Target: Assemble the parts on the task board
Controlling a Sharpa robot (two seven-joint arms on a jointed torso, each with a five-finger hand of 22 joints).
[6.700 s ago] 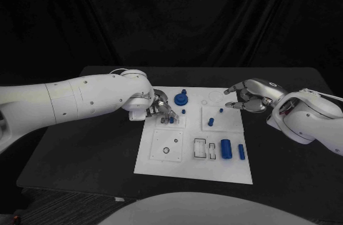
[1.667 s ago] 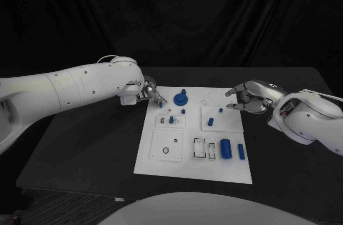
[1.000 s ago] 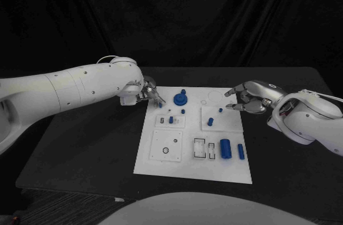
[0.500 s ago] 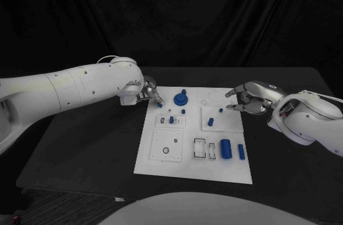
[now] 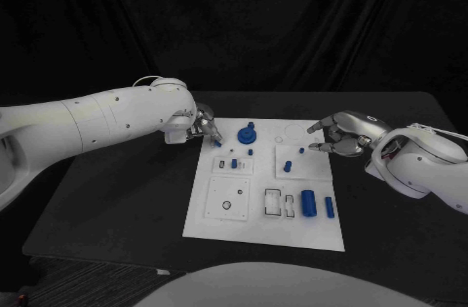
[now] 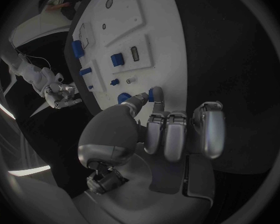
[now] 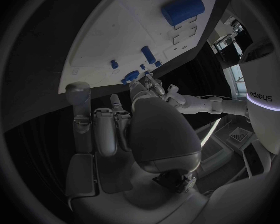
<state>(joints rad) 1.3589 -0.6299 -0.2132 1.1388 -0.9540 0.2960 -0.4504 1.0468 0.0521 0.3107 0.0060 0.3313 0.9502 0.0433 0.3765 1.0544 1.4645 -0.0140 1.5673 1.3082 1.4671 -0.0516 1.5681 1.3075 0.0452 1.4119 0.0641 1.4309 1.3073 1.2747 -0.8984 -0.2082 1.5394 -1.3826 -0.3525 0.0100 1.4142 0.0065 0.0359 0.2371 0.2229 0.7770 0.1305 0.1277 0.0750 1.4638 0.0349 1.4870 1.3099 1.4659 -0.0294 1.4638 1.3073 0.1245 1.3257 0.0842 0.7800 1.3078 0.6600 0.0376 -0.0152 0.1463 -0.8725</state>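
The white task board (image 5: 293,232) lies in the middle of the black table. My left hand (image 5: 203,127) hovers at the board's far left corner and pinches a small blue part (image 6: 155,93) between thumb and a finger; the same part (image 5: 216,143) shows just below the fingers. My right hand (image 5: 341,135) hangs over the board's far right corner with loosely bent, separated fingers and nothing in them. On the board stand a round blue piece (image 5: 247,136), a blue peg (image 5: 234,163) in a small plate, another peg (image 5: 289,165) and a large blue cylinder (image 5: 308,203).
A shorter blue cylinder (image 5: 330,207) lies beside the large one. White rectangular slots (image 5: 279,203) and a plate with a round hole (image 5: 227,204) sit in the board's near half. Black table surrounds the board on all sides.
Since the earliest frame my left hand has drawn back from the small slotted plate to the board's far left corner. Over the last second both hands stay almost still.
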